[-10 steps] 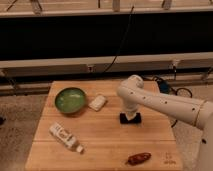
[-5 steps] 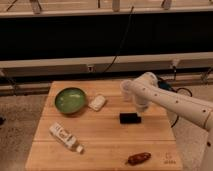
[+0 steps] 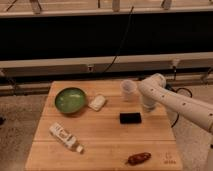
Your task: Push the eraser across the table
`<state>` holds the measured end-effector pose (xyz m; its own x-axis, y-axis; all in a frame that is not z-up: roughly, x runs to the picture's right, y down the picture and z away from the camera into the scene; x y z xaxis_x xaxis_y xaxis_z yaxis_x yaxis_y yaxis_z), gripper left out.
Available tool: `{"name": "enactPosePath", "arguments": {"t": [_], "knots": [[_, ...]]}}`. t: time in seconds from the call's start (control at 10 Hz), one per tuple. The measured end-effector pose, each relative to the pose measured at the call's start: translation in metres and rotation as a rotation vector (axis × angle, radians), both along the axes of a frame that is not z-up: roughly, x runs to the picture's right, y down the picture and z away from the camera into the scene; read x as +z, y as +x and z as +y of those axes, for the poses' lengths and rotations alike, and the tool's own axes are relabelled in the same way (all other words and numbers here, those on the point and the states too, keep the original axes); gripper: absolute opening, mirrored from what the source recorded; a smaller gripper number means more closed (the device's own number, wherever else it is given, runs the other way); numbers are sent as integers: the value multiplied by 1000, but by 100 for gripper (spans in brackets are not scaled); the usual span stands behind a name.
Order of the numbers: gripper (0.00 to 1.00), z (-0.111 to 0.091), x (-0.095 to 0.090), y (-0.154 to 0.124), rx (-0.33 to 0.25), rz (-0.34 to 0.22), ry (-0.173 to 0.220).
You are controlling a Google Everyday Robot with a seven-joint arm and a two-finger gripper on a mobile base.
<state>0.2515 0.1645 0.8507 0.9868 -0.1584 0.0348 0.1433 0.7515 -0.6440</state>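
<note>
Black eraser [image 3: 130, 118] lies on wooden surface [image 3: 100, 145]; end effector [image 3: 147, 103] at its 1 o'clock, clear of it; grip state I cannot tell.

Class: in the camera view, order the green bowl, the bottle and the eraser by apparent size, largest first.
green bowl
bottle
eraser
The gripper hangs beyond the eraser, beside the clear cup.

Warm, even light covers the surface [image 3: 100, 137]; shadows are faint, and the end effector [image 3: 148, 104] near its right rear looks pale.
</note>
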Motion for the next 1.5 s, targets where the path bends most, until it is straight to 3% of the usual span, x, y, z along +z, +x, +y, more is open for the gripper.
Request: {"name": "enactPosePath", "arguments": {"t": [0.7, 1.5], "knots": [[0, 12, 18, -22, -13, -48, -39], [0, 12, 19, -65, -67, -143, -50]]}}
